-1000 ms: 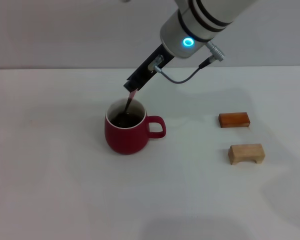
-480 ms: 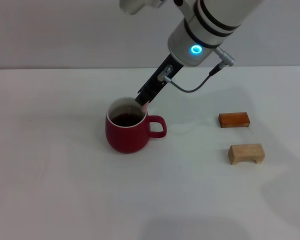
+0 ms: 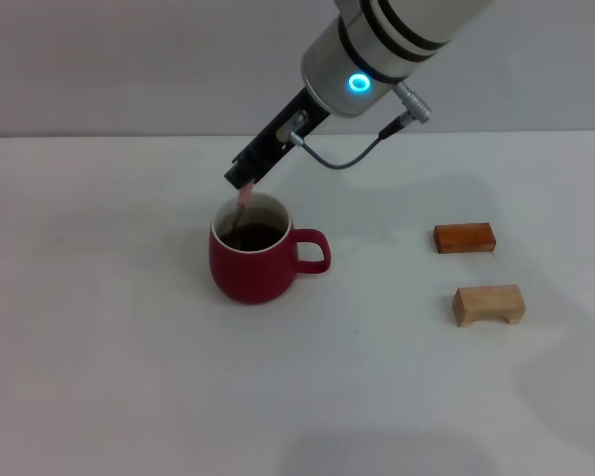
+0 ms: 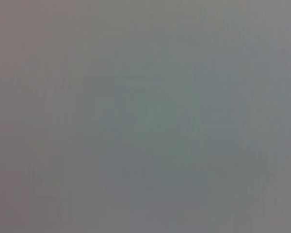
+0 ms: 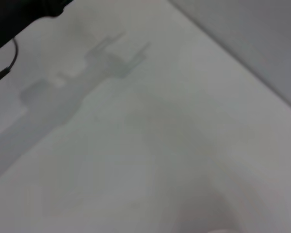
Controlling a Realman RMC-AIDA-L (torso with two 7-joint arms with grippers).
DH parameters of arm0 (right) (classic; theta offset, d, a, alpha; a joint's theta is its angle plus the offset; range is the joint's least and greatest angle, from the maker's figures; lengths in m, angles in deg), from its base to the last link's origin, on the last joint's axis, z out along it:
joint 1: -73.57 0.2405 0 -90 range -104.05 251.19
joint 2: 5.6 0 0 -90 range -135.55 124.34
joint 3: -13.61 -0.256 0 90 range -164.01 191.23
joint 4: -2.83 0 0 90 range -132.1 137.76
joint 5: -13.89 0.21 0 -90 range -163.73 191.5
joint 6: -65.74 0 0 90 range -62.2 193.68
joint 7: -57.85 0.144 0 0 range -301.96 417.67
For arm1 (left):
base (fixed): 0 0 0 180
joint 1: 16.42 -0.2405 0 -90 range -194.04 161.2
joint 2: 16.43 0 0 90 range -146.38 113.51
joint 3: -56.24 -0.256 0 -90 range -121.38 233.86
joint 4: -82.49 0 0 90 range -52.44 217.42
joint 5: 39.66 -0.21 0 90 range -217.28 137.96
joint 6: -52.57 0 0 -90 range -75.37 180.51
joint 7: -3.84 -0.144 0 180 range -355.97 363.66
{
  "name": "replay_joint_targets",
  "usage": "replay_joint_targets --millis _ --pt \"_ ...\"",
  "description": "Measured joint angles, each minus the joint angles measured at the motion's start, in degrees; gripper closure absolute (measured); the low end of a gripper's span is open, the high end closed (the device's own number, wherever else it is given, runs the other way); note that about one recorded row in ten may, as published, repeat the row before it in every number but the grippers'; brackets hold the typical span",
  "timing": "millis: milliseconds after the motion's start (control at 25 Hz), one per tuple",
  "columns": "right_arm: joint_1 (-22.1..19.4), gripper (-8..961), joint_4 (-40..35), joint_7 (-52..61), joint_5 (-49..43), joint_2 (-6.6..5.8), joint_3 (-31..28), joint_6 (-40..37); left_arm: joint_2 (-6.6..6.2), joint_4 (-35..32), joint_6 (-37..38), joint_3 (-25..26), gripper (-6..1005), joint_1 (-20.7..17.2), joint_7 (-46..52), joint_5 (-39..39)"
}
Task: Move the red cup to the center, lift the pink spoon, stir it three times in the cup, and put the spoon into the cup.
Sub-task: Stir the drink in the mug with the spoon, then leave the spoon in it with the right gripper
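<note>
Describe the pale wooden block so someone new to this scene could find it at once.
Start at the rounded dark red ceramic mug in the middle of the white table, then look towards the side its loop handle points, where two small blocks lie. The tan wooden block is the nearer one. Unlike the flat orange-brown block behind it, it is paler and has a notch cut under it.

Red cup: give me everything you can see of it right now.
The red cup is a rounded dark red mug, ceramic by its look, with a white inner wall and a loop handle pointing toward the two wooden blocks. It stands upright on the white table and holds dark liquid. The pink spoon dips into it at a slant, held from above by the right gripper. Nothing else touches the cup; the blocks lie well apart from it.
</note>
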Motion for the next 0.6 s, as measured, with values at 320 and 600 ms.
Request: replay_joint_targets --millis 320,600 --pt "-0.70 817 -0.98 1.01 -5.72 -0.65 -0.21 -3.26 0.00 -0.01 0.03 0.00 324 0.14 0.01 0.00" --pt "-1.70 817 -1.10 0.46 -4.08 -0.51 -0.20 2.13 -0.06 -0.01 0.03 0.00 324 0.18 0.03 -0.01"
